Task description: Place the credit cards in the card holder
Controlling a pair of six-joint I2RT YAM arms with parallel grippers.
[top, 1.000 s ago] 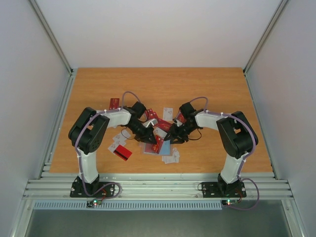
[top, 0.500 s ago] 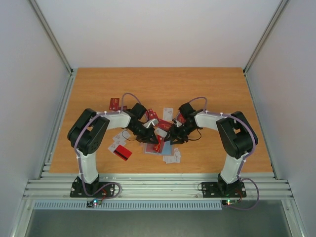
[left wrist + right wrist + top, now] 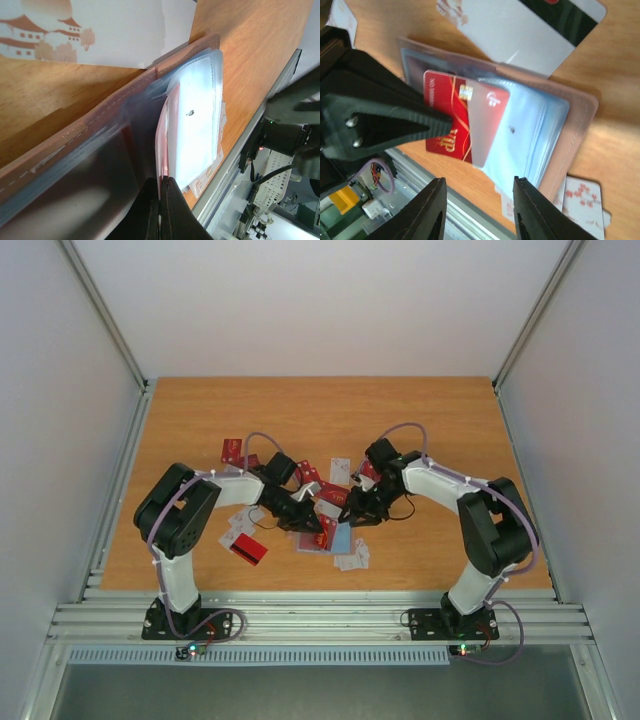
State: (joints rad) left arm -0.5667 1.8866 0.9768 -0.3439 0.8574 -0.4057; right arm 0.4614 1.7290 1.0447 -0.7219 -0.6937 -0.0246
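Card holder (image 3: 581, 125) lies open on the worktop (image 3: 615, 75) — left end effector (image 3: 161, 185) pinched on a red card (image 3: 462, 120) half inside a pocket; right end effector (image 3: 477, 210) hovers above, jaws apart.

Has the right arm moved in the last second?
Yes. In the top view its elbow has swung out toward the table's right edge and nearer the front rail; the right gripper stays roughly in place over the card holder.

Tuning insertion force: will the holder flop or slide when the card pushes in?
Likely floppy: its sleeves fan out and curve. Probably slippery, given their gloss. The holder looks thin and light, so it may slide unless pinned.
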